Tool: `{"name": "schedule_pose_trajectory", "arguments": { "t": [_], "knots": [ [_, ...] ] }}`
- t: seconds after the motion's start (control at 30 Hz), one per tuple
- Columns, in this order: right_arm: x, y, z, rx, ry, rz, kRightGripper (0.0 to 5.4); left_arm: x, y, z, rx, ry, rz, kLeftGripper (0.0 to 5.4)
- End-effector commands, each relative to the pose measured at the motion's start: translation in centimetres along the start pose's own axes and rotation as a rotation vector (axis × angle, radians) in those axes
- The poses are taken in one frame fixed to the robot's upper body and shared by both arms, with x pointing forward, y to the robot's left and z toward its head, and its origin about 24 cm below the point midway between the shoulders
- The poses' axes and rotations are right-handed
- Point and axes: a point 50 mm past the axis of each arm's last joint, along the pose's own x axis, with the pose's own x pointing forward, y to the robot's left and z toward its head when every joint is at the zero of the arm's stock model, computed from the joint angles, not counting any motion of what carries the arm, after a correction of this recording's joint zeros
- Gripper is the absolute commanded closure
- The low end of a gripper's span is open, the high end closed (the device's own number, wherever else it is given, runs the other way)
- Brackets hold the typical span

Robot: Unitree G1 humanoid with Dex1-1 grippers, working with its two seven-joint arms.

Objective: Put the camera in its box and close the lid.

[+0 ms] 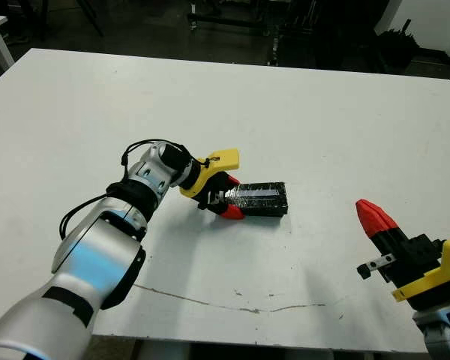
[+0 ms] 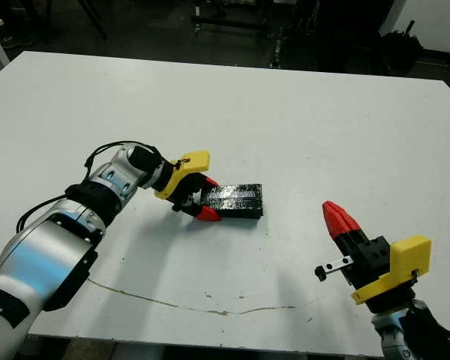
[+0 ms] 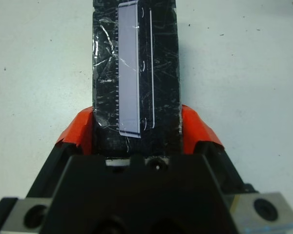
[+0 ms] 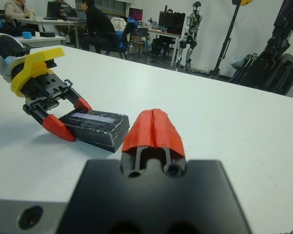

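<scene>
The white table (image 1: 300, 105) carries one closed-looking package near its middle: the lid (image 1: 261, 196), glossy black with a pale lavender stripe, sits flat, presumably over the box, which cannot be seen beneath it. The camera is not visible anywhere; it is probably inside, though no view confirms that.

The main risk is that the lid is not fully seated. The left gripper (image 1: 225, 201) pinches only the near end of the package, so a squeeze there could tilt or skew the cover, and a pull-away could drag the whole package across the smooth table. The crinkly, shiny sides look slippery, so the fingers may also slide off and nudge the lid askew. If the camera lies crooked inside, the lid would rock rather than settle.

The left arm reaches forward and inward, wrist low, its gripper tilted down toward the tabletop. Its red fingertips (image 3: 78, 134) straddle the lid's short end, one on each long side, touching or nearly touching the black walls, so it appears to be grasping the lid.

The right gripper (image 2: 339, 218) hangs well apart, near the table's front right, its two red tips pressed together and empty.
</scene>
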Motion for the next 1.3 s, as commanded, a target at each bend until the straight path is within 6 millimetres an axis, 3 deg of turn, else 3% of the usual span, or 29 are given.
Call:
{"name": "schedule_pose_trajectory", "arguments": {
  "t": [0.03, 0.43, 0.63, 0.73, 1.07, 1.3],
  "knots": [
    [0.0, -0.2, 0.0, -0.007, -0.002, -0.005, 5.40, 5.8, -3.3, -0.4, -0.003, 0.079, -0.190, 2.23],
    [0.1, -0.1, 0.0, -0.007, -0.010, 0.001, 5.40, 6.3, -4.1, -2.0, -0.167, 0.074, -0.204, 2.23],
    [0.1, 0.0, 0.0, 0.001, -0.010, 0.005, 5.40, 6.0, -4.1, -3.2, -0.244, 0.161, -0.178, 2.23],
    [0.1, 0.0, 0.1, 0.000, -0.004, 0.007, 5.40, 6.0, -4.0, -3.5, -0.187, 0.208, -0.151, 2.23],
    [0.1, 0.1, 0.1, -0.002, -0.004, 0.006, 5.40, 6.2, -4.5, -3.7, -0.002, 0.218, -0.152, 0.92],
    [0.0, 0.3, -0.1, 0.021, -0.001, 0.005, 5.40, 4.4, -3.8, -3.5, 0.080, 0.097, -0.095, 0.11]
  ]
}}
